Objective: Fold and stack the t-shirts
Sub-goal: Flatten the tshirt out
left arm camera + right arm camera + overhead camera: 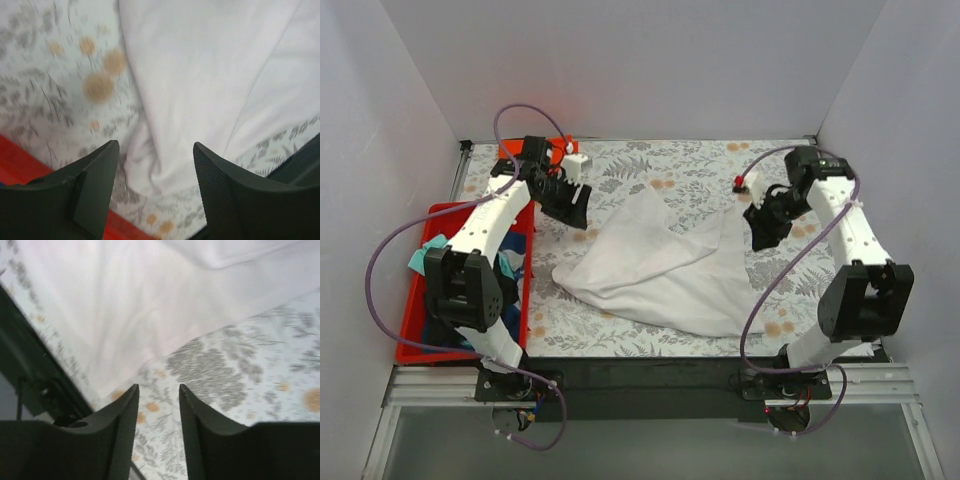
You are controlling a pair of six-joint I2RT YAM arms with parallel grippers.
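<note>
At the left gripper (576, 208) (155, 150): spread wide, holding nothing, raised over the left side of the counter toward the far-left corner. Between the fingers (95, 175) in the wrist view, a rounded fold of the white t-shirt (660, 265) (210, 75), lying below and apart from them.

At the right gripper (760, 238) (158, 390): a narrower gap, also empty, up over the right side of the counter. Below it, bare floral table covering (670, 170) (240, 365), with the hem of the white t-shirt (125, 300) just beyond the tips and not touched.

Across the middle of the counter, between the two grippers: the white t-shirt, unfolded and rumpled, peaked toward the far edge, widening toward the near edge and stopping just short of it.

Along the left edge: a red bin (420, 290) (15, 165), holding loose cloth, with teal cloth (425, 250) at its left side and darker blue-black cloth (510, 265) beside the left arm. Too tangled and hidden by the arm to tell the pieces apart.

At the far-left corner, behind the left wrist: a patch of orange-red cloth (509, 158), mostly hidden.
</note>
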